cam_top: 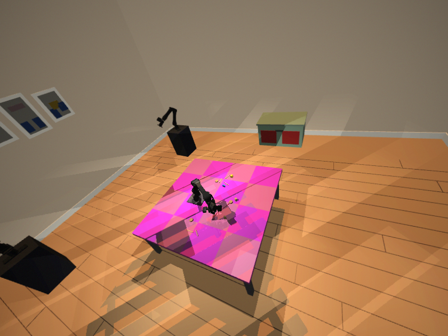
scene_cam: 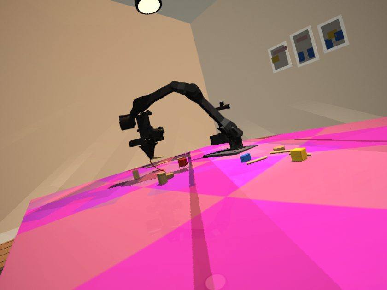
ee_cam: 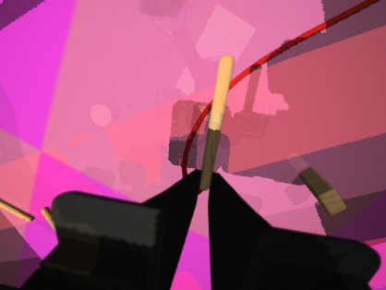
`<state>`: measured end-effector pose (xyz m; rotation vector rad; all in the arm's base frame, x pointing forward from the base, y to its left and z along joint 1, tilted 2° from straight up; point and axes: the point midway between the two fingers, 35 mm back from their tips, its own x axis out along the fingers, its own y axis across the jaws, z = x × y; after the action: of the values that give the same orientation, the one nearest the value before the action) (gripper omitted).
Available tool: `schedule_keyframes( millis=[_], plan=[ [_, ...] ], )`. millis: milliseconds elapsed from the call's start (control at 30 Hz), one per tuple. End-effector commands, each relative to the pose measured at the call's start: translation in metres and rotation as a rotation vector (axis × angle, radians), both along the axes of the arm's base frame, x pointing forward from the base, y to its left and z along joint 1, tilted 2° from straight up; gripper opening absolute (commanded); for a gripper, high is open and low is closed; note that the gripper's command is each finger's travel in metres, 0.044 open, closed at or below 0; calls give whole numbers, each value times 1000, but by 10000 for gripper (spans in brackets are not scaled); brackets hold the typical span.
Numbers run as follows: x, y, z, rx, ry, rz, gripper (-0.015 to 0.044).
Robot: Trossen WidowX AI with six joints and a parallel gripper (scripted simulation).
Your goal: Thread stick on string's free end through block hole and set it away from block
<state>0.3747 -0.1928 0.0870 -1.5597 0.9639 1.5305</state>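
My gripper [scene_cam: 151, 158] [ee_cam: 205, 176] is shut on the thin wooden stick [ee_cam: 223, 88], which points up and slightly right from the fingertips in the wrist view. The tips are a little above the table. The red string [scene_cam: 155, 167] [ee_cam: 264, 60] hangs from the grip and curves toward the round wooden button [scene_cam: 169, 175] [cam_top: 230, 201]. A small wooden block [scene_cam: 135, 174] [cam_top: 224, 217] [ee_cam: 323, 190], seemingly the one with the hole, stands on the table, right of the fingertips in the wrist view and apart from the stick. Its hole cannot be made out.
A wooden cylinder [scene_cam: 162, 177] [cam_top: 236, 199] stands beside the button. A red cube [scene_cam: 182, 161] sits behind it. Loose sticks [cam_top: 197, 232] [scene_cam: 257, 159], a blue block [scene_cam: 245, 157], a yellow cube [scene_cam: 298, 154] and wooden discs [cam_top: 191, 220] [scene_cam: 278, 148] lie farther off.
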Motion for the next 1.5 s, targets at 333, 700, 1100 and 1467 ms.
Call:
schedule_keyframes(
  millis=[333, 700, 1100, 1467],
  plan=[
    [10, -17, 0, -2, 2, 2, 0],
    [16, -30, 0, -3, 1, 2, 0],
    [22, -44, 0, -5, 1, 2, 0],
    [25, -56, -1, -11, -2, 1, 0]
  ],
)
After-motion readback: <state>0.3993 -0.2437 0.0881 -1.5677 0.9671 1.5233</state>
